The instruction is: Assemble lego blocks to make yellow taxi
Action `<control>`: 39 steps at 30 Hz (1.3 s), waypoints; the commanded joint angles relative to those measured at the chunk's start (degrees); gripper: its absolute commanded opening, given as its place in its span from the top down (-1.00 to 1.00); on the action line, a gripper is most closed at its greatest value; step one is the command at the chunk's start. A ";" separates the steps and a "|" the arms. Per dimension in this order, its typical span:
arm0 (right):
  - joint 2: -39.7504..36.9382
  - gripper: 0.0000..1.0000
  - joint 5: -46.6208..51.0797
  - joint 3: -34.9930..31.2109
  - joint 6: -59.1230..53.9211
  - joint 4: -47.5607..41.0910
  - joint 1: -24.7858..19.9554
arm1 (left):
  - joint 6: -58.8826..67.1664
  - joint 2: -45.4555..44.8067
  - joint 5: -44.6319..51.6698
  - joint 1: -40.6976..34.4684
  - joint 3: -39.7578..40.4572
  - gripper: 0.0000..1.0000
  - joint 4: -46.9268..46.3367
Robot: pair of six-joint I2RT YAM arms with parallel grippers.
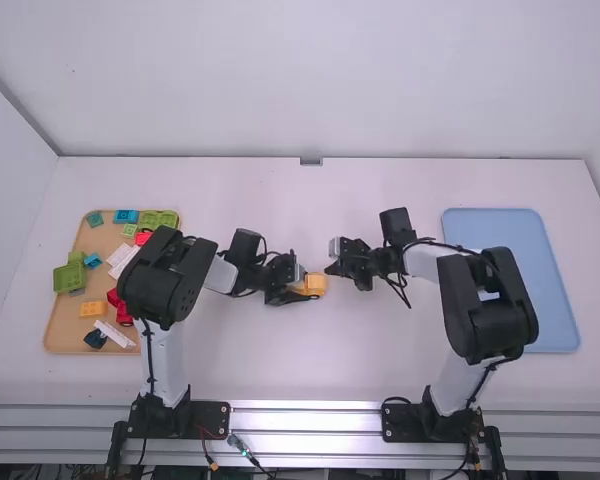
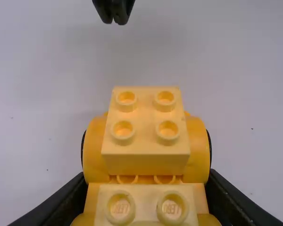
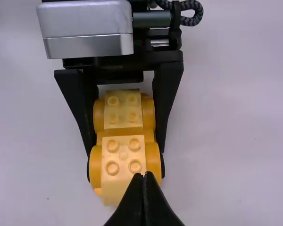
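Near the middle of the table in the high view, the yellow block car [image 1: 316,285] has my left gripper [image 1: 300,291] on its left and my right gripper [image 1: 330,268] just beyond its right end. In the left wrist view my left gripper [image 2: 146,188] is shut on the car [image 2: 146,162], one finger along each side by the wheels. Pale yellow studded blocks [image 2: 146,106] sit on its two ends. The right wrist view has my right gripper [image 3: 144,175] shut with nothing in it, its tips at the near edge of the car [image 3: 125,136].
At the left, an orange-brown tray [image 1: 62,335] holds several loose green, blue, red, white and orange blocks, partly under the left arm. A light blue tray [image 1: 560,335] lies at the right, beside and behind the right arm.
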 commanded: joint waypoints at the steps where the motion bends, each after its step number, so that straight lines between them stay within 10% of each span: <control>1: 1.88 1.00 2.27 0.04 2.51 1.01 1.03 | 0.81 1.20 -0.98 -0.28 -0.48 0.28 -0.46; 39: 4.37 1.00 -0.11 3.34 2.16 -1.05 5.16 | 0.39 1.20 -1.01 -0.26 -0.48 0.36 -0.46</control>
